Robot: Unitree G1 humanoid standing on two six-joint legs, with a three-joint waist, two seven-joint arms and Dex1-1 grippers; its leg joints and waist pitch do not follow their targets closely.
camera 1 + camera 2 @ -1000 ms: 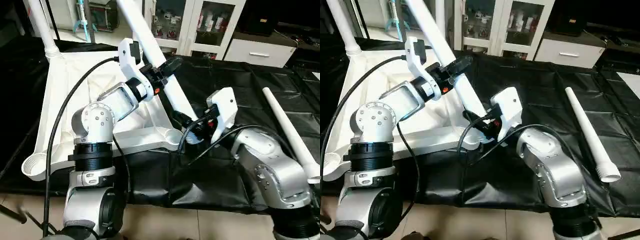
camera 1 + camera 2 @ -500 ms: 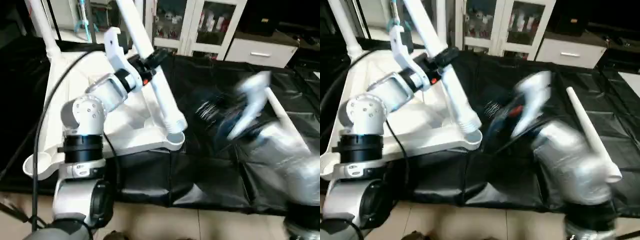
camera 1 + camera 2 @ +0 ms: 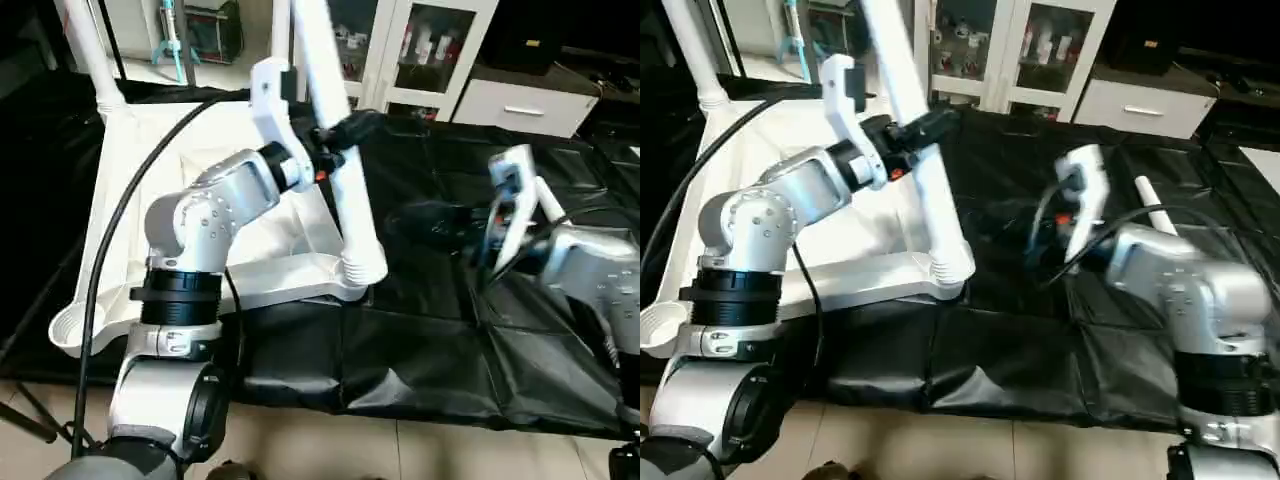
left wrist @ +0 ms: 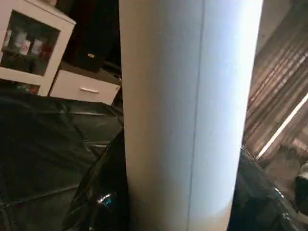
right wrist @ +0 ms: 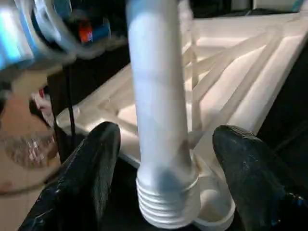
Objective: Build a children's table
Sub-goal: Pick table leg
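A: Start on the left. What's there?

B: The tabletop (image 3: 150, 190) lies upside down on the black cloth (image 3: 430, 340), ribs up. One leg (image 3: 85, 50) already stands upright in its far left corner. The near left socket (image 3: 68, 330) is bare.

A: And the left gripper (image 3: 340, 135)?

B: It is clamped on a second leg (image 3: 345, 190), part way up the tube. The leg tilts a little, top end away from the robot, and its threaded end (image 5: 166, 211) sits close to the near right socket (image 5: 211, 219) of the tabletop. The right wrist view shows the threads just above or touching the socket rim; I cannot tell which.

A: So the step in hand is seating that leg?

B: That is my reading. It is not yet lined up or screwed in.

A: Further right?

B: The right gripper (image 5: 161, 144) hangs over the cloth, fingers (image 5: 96, 159) wide apart and holding nothing, pointed at the lower end of the held leg. Just beyond it a spare leg (image 3: 1152, 205) lies on the cloth, partly hidden by the arm.

A: What does the next move call for?

B: Probably bringing the leg upright over the socket, pressing the threads in squarely and turning it. The right gripper seems placed to steady or twist the lower end. A crooked start could jam the threads.
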